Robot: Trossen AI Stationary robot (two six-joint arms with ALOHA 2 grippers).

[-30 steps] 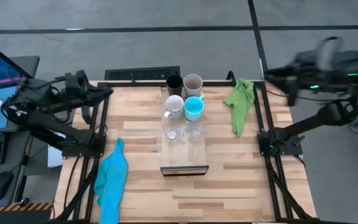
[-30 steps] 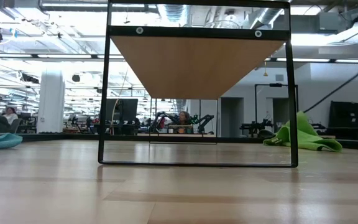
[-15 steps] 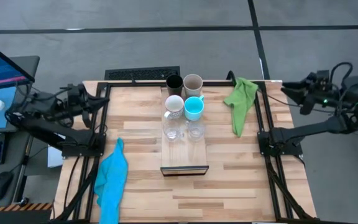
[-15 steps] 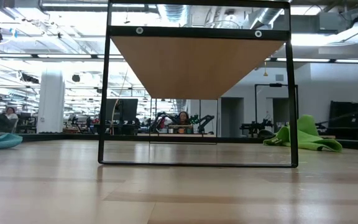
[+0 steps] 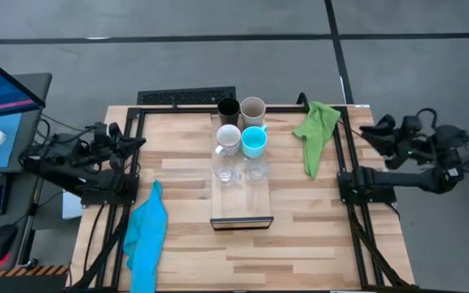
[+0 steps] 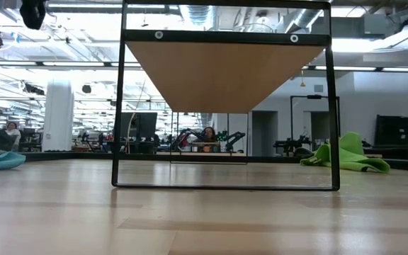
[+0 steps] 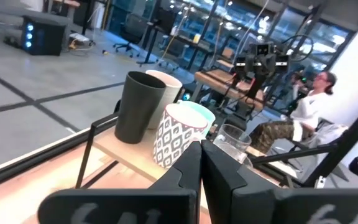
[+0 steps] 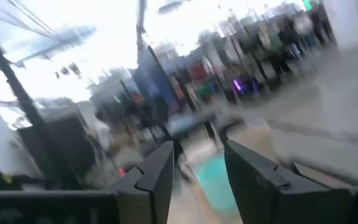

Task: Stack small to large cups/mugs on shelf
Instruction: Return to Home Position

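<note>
Six cups stand in three pairs on the shelf (image 5: pixel 241 210) at the middle of the table (image 5: pixel 300 236). A black cup (image 5: pixel 228 107) is beside a beige-grey cup (image 5: pixel 253 107) at the far end, then come a white mug (image 5: pixel 228 138) and a turquoise mug (image 5: pixel 254 142), then two clear glass cups (image 5: pixel 225 171). The left gripper (image 7: pixel 201 149), fingers pressed together and empty, is at the table's left edge. The right gripper (image 8: pixel 197 152), fingers apart and empty, is at its right edge.

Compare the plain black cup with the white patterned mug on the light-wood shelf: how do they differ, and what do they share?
Colour: the plain black cup is dark all over; the white patterned mug bears a grey diamond print. Height: the black cup stands taller than the white mug. Place: the black cup is in the end row, the white mug in the middle row. Both stand upright, mouths up, on the light-wood shelf.
</note>
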